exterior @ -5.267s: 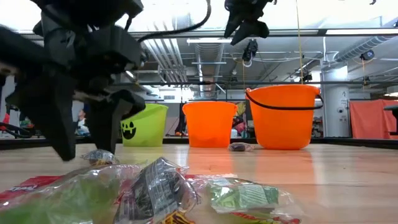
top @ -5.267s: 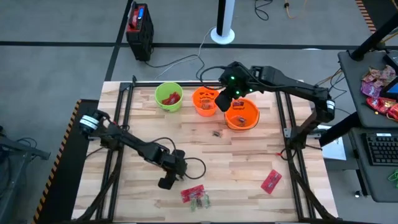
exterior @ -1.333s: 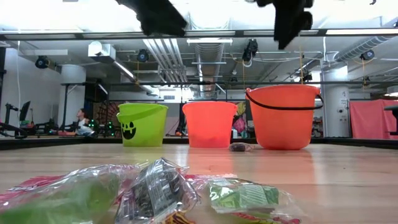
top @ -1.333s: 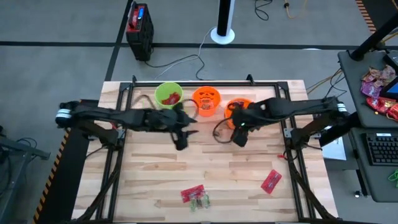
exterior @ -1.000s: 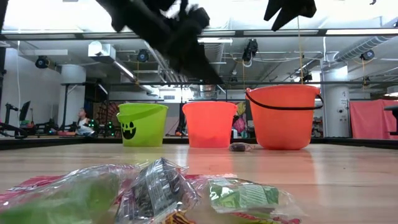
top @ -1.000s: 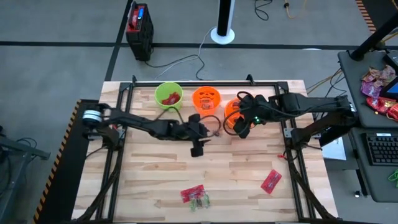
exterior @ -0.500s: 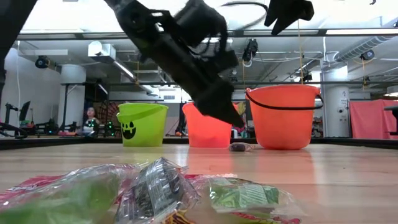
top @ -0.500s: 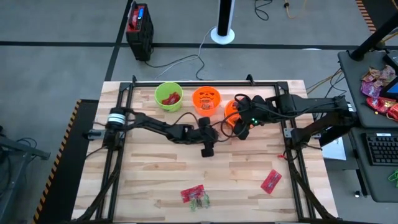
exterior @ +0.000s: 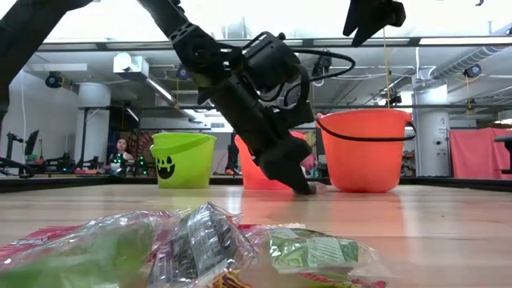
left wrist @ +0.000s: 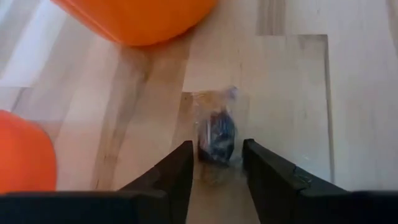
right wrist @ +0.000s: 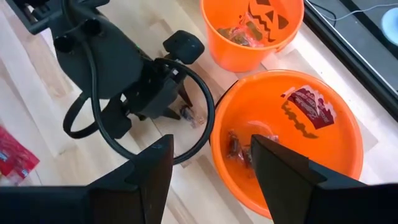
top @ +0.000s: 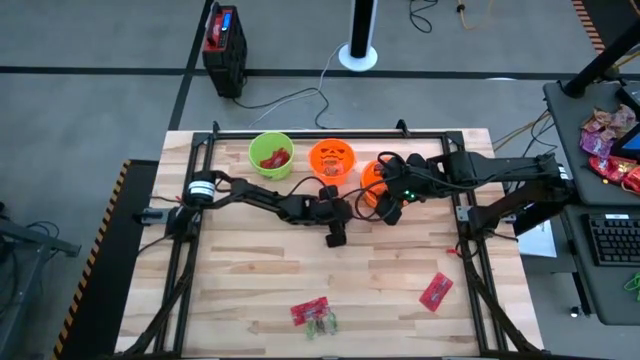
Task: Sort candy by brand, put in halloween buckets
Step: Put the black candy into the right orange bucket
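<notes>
A small dark candy in a clear wrapper (left wrist: 217,132) lies on the wooden table in front of the orange buckets. My left gripper (left wrist: 217,148) slants down to the table there, open, one finger on each side of the candy. Along the far side stand the lime green bucket (top: 271,155), the jack-o'-lantern bucket (top: 332,160) and the wider orange bucket (right wrist: 286,137), which holds a red packet and dark pieces. My right gripper (right wrist: 211,168) hangs open above the wider bucket, holding nothing. My left gripper has its fingertips (left wrist: 185,163) close on either side of the wrapped candy (left wrist: 214,155), slanting down from the table's left. The candy lies flat on the table. Whether the fingers touch the wrapper, I cannot tell.
Near the front edge lie a red packet (top: 309,311) with green wrapped pieces (top: 322,323), and another red packet (top: 436,290) to the right. A black frame (top: 300,133) borders the table. A boxy red-and-black unit (top: 224,45) stands on the floor beyond.
My left gripper has gone toward the table's far side and a little to the right, staying low over the tabletop, to the dark candy in front of the orange buckets.
</notes>
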